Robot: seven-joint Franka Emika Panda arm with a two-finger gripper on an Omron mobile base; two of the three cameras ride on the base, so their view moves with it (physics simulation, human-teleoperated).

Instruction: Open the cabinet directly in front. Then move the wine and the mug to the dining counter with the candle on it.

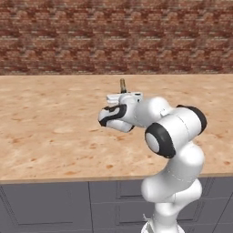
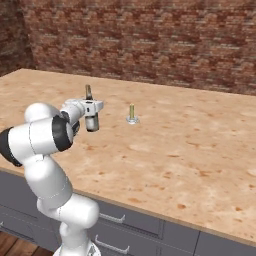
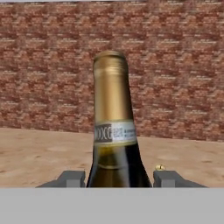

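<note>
- The dining counter (image 2: 190,150) is spreading wide as a tan, orange-veined top, with its back edge running along the red-brown brick wall (image 2: 150,40) and its near edge lying over grey drawers (image 2: 130,227); in the right base view the bare top is stretching from the middle out to the right edge.
- The arm is reaching out over the near-left part of the top in the right base view, leaving open room on all sides of its hand.
- The wine (image 3: 113,131) is standing upright between the finger tips in the hand view, its tan foil neck rising toward the wall; its neck is poking up above the hand in the left base view (image 1: 123,85).
- The gripper (image 3: 117,179) is sitting closed around the bottle's body, one finger on each side.
- The candle (image 2: 132,112) is standing on its small silvery dish near mid-counter, apart from the bottle, to its right in the right base view.
</note>
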